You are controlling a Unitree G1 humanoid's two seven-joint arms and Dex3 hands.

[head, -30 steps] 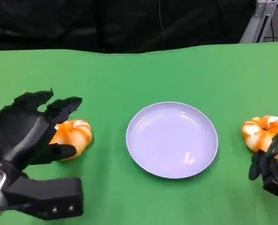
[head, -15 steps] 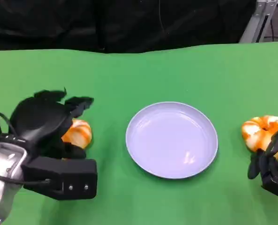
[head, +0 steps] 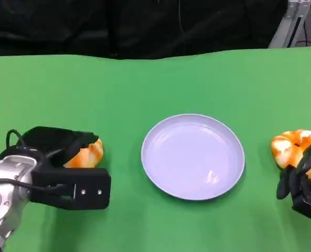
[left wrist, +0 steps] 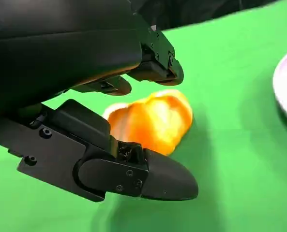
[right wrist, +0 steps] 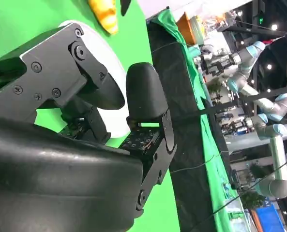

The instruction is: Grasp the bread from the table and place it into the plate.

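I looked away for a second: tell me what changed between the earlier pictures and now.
The left hand has come down over the left bread, its fingers now around it; whether they grip it I cannot tell. The plate, the right bread and the right hand stayed put.

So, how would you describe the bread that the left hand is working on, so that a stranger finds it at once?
Start at the round pale plate in the middle of the green table. On the plate's left lies an orange and white bread, partly under the black left hand. The other bread, on the plate's right, lies partly hidden, with the right hand just in front of it.
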